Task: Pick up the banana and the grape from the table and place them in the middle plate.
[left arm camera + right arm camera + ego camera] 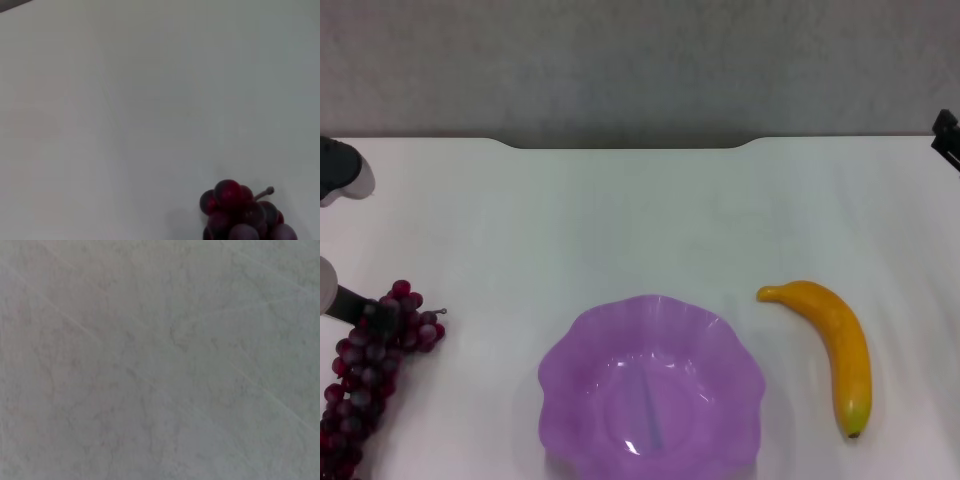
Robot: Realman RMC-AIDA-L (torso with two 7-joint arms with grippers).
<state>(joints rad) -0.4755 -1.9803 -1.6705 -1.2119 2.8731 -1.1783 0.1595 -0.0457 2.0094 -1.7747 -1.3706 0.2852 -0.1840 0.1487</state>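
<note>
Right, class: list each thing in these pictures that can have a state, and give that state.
banana: lying on the table, right of the plate, untouched.
grape: lying on the table, left of the plate.
middle plate: upright, nothing in it.
left hand: at the bunch's far end; grip unclear.
right hand: at the far right edge, away from the banana.

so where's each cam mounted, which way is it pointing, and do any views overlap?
Head: on the robot's head, looking forward and down at the table, middle plate, banana and grape; left gripper at the left edge, right arm's tip at the right edge.
Left wrist: on the left arm, facing the table, grape at the frame edge; no body.
Right wrist: only a blank grey surface; no body.
Shared: head and left wrist both show the grape.
</note>
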